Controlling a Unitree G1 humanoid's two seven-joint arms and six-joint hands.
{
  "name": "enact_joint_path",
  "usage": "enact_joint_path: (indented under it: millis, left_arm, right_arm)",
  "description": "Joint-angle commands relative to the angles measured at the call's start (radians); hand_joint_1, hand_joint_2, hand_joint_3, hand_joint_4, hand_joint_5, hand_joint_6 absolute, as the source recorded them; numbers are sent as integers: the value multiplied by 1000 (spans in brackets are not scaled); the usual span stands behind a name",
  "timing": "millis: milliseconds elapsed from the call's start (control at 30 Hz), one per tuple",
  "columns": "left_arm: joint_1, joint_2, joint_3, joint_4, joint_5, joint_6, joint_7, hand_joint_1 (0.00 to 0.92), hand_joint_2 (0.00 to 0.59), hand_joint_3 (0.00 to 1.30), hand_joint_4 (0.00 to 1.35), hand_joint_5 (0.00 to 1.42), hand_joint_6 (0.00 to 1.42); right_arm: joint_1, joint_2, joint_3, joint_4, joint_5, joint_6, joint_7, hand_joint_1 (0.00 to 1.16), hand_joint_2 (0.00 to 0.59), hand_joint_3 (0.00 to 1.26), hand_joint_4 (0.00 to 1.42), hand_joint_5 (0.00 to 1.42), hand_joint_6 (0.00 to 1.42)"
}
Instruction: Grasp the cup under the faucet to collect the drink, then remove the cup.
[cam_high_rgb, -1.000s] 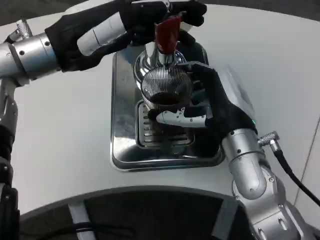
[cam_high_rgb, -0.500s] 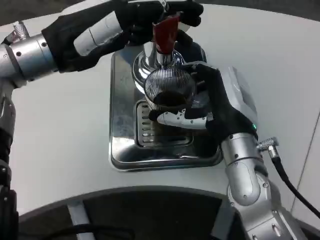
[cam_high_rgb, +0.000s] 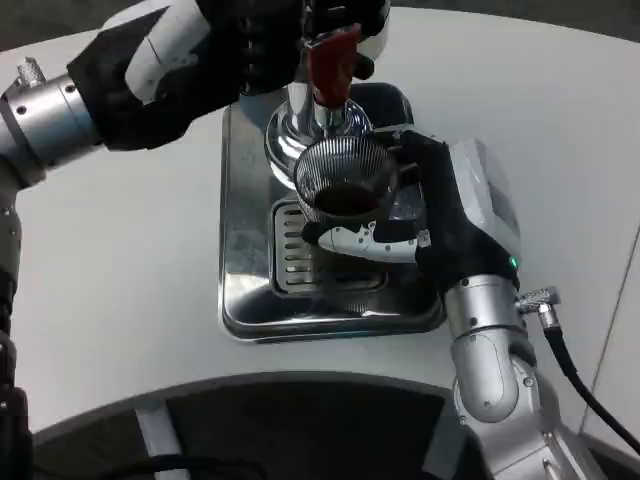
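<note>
right hand (cam_high_rgb: 440, 225): wrapped around the cup from the picture's right, dark palm against its side; a white and black finger (cam_high_rgb: 365, 240) crosses in front of the cup's lower part, other fingers curl round its far side.
right forearm (cam_high_rgb: 490, 370): silver, rising from the lower right edge to the hand; a black cable (cam_high_rgb: 580, 375) runs off from near its wrist toward the right edge.
cup (cam_high_rgb: 345, 180): ribbed, see-through, upright, held in the right hand; it sits right below the faucet and above the grate; a dark drink (cam_high_rgb: 345, 198) shows in its lower part.
left hand (cam_high_rgb: 270, 45): at the top, fingers open at the faucet's top near the red handle; their exact place is partly hidden by the dark glove.
left forearm (cam_high_rgb: 55, 120): silver, coming in from the left edge and slanting up to the hand.
handle (cam_high_rgb: 330, 65): red, standing up from the faucet, just beside the left hand's fingers.
faucet (cam_high_rgb: 315, 120): shiny metal, round-based, at the far end of the tray, just behind the cup.
tray (cam_high_rgb: 245, 250): shiny metal, rectangular, lying on the table under faucet and cup.
grate (cam_high_rgb: 290, 260): slotted, set in the tray's near half, partly covered by the right hand.
table (cam_high_rgb: 120, 260): white, with a curved near edge.
</note>
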Motion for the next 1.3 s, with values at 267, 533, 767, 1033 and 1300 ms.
enact_joint_path:
  millis: [267,533,767,1033,1300]
  left_arm:
    - [49,38,53,-132,-66,186,-30,0,80,151,29,151,80]
    - [80,70,92,-255,-108,260,-25,0,80,134,7,123,57]
    - [126,97,117,-341,-131,305,-11,0,80,134,6,122,56]
    - [226,134,148,-457,-157,345,17,0,80,134,6,122,53]
    - [323,175,180,-541,-164,335,58,0,82,134,0,111,31]
  right_arm:
    - [31,-3,1,20,-6,-16,-13,1153,72,920,1012,1096,1326]
    - [36,2,0,4,-4,-21,-13,1159,72,920,1017,1107,1344]
    - [54,7,2,-29,-6,-13,-7,1159,80,927,1017,1109,1377]
    - [83,18,4,-81,-7,0,2,1159,81,930,1017,1120,1396]
    - [97,23,9,-114,-12,10,13,1159,81,931,1017,1122,1398]
